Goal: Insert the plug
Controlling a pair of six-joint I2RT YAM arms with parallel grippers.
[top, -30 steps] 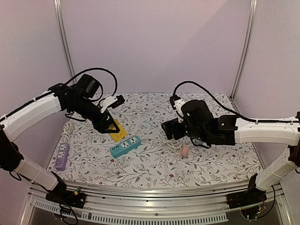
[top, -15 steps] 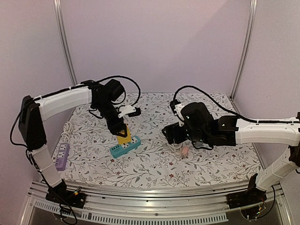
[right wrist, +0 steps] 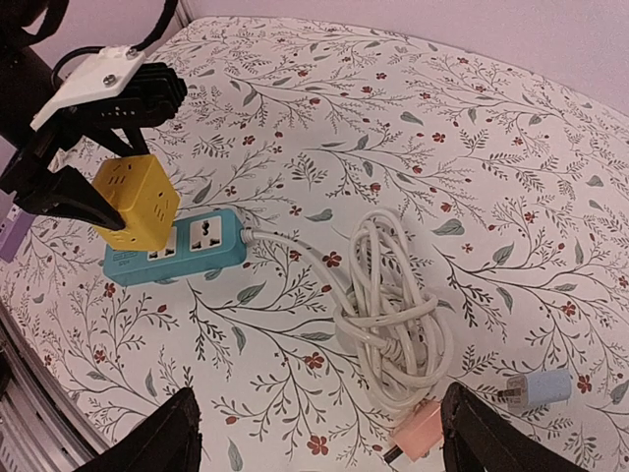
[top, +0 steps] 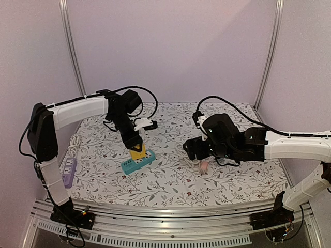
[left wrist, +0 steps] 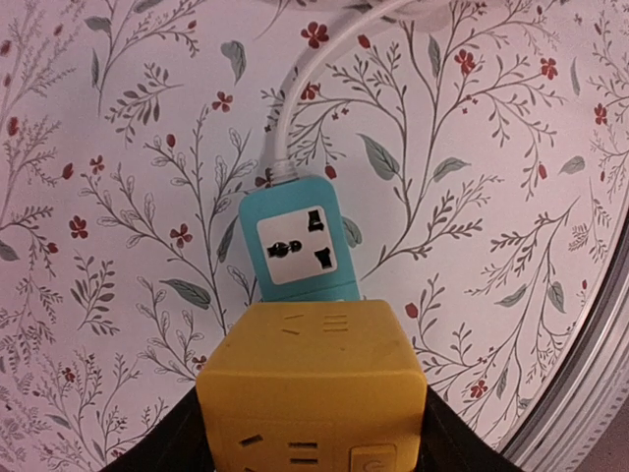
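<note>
My left tool [top: 134, 141] clamped on yellow cube [left wrist: 313, 379] | cube over teal strip [left wrist: 295, 241], left of mid-desk [top: 243, 181] | my right tool [right wrist: 319, 433] apart, above cord coil [right wrist: 393, 305]

Tilted yellow cube plug [right wrist: 138, 202] just over a flat teal power strip [right wrist: 201, 246], toward its cordless end.

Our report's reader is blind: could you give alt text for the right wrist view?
The left gripper holds a yellow cube over one end of a teal strip on a floral table. Nearby lie the strip's coiled white cord, a pink plug and a blue plug.
</note>
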